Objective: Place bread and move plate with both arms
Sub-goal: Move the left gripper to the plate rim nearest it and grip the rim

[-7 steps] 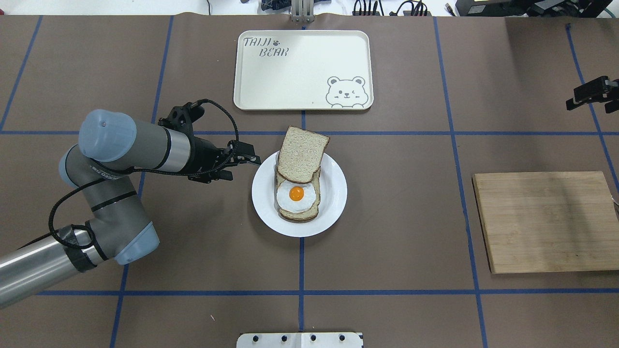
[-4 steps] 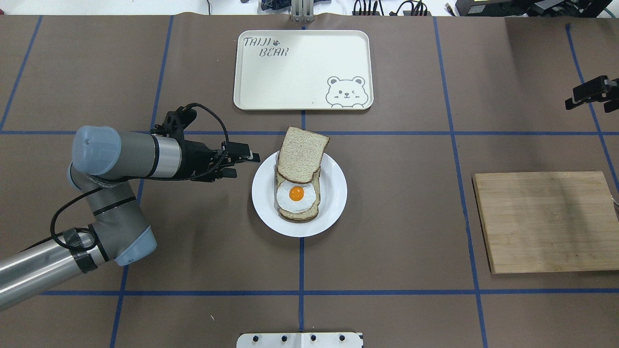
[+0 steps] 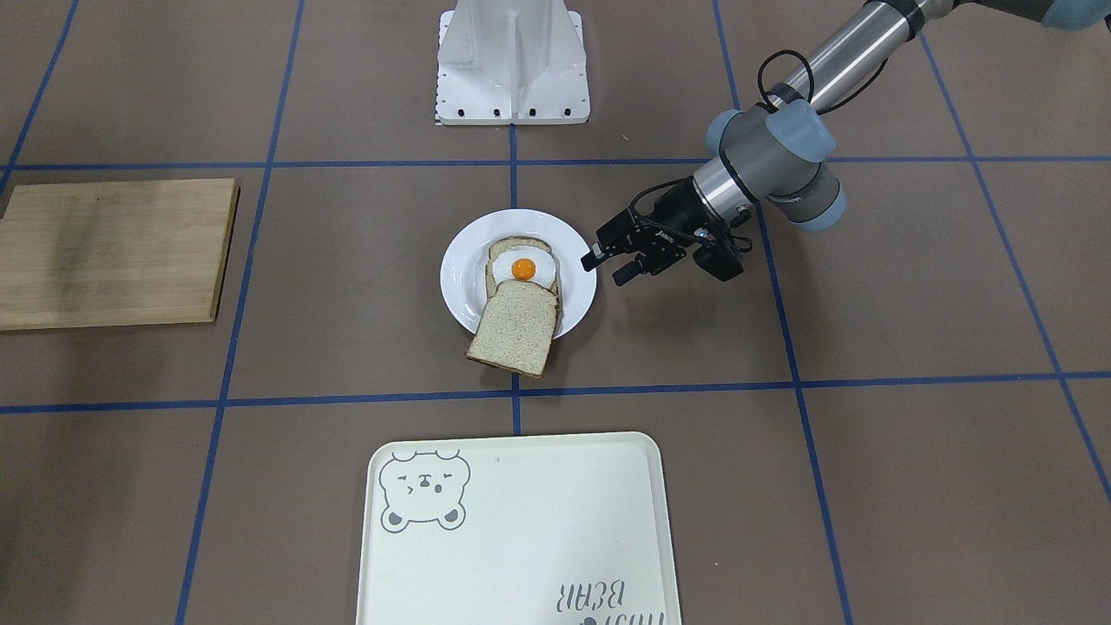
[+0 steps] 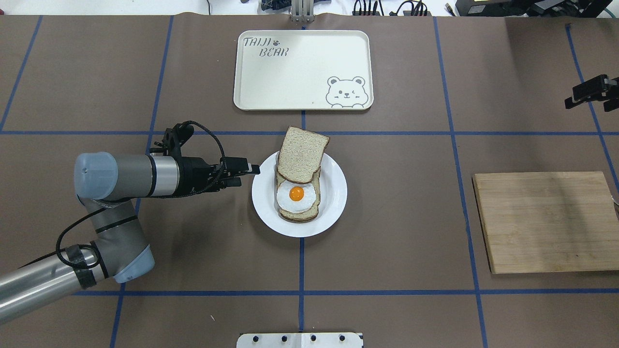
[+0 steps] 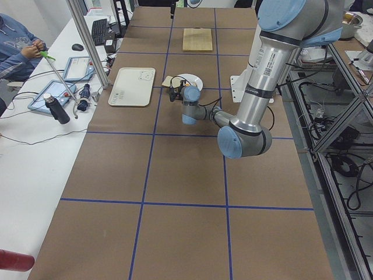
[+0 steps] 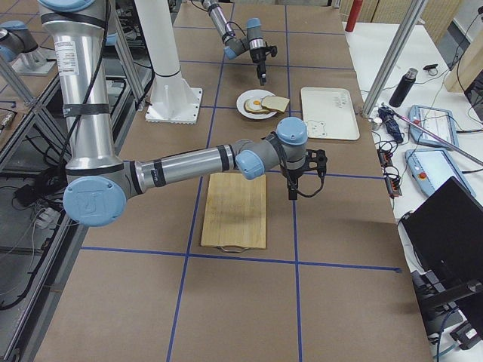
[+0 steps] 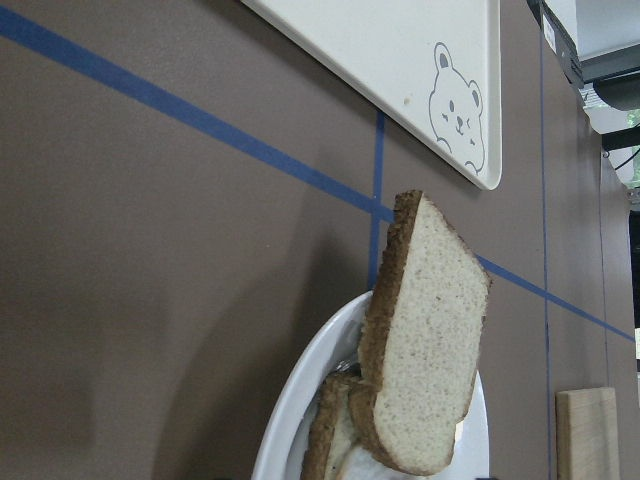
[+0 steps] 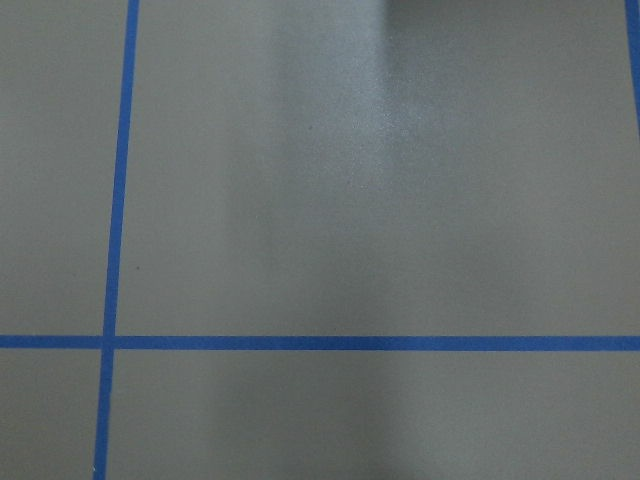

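The white plate point(image 4: 334, 205) sits mid-table and holds a slice topped with a fried egg point(image 4: 296, 195). The plain bread point(image 4: 302, 153) leans on that slice, its flat end hanging over the plate's far rim; it also shows in the front view point(image 3: 514, 328) and the left wrist view point(image 7: 425, 340). My left gripper point(image 4: 243, 175) is open and empty, slanting down just off the plate's left rim point(image 3: 587, 286). My right gripper point(image 4: 586, 93) is far off at the right edge, above bare table; it is open.
A cream bear tray point(image 4: 302, 70) lies beyond the plate. A wooden cutting board point(image 4: 546, 220) lies at the right. The robot's white base point(image 3: 512, 61) is on the near side. Operators' gear lines the table's far edge.
My left gripper has sunk slightly by the plate's left rim, and its wrist has turned. The bread, the plate and the right arm have not moved.
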